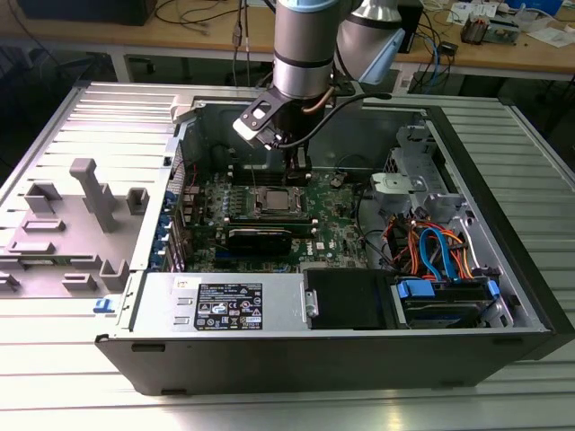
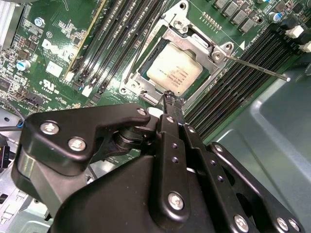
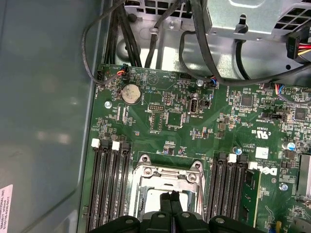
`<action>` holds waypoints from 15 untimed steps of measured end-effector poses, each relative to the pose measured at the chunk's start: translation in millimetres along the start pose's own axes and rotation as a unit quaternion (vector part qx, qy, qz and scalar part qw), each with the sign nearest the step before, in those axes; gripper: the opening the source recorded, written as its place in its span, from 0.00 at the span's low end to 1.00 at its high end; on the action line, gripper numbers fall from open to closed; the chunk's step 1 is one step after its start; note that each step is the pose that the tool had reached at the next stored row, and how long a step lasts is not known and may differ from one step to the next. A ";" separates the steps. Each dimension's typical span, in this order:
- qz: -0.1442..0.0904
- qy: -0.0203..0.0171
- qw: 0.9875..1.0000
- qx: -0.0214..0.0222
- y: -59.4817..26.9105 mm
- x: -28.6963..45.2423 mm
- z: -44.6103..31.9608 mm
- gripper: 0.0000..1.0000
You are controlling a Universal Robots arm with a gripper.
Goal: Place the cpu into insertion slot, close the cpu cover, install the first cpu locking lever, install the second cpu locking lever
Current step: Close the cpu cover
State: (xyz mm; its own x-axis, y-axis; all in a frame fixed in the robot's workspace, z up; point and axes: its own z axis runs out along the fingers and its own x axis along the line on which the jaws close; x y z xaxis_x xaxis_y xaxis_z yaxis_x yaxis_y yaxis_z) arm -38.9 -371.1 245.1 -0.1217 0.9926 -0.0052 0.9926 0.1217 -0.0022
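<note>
Inside the open computer case (image 1: 314,364), the cpu cover (image 2: 171,35) lies lowered around the cpu (image 2: 174,72). The hand (image 2: 170,101), closed on nothing, hangs at the cover's edge. In the exterior view the cpu lies at seven o'clock of it. A thin locking lever (image 2: 257,67) juts free.

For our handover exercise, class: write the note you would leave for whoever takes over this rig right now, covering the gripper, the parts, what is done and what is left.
Gripper: shut, tips at the edge of the cpu cover.
Parts: the cpu sits in the insertion slot; the cover lies flat over it.
Done: cpu placed, cover closed.
Left: one locking lever sticks out over the memory slots, seemingly unlatched. Whether the other lever is latched cannot be told.
</note>
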 end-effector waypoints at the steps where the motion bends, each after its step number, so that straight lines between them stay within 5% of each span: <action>1: 0.000 0.000 1.000 0.000 0.0 0.0 0.0 0.11; 15: 0.000 0.000 1.000 0.000 -16.6 2.0 1.3 0.11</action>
State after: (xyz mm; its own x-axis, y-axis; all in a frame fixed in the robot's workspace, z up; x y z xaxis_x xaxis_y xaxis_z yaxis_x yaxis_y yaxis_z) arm -55.6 -371.1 243.8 -0.1216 0.9926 -0.0051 0.9926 0.1216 -0.0022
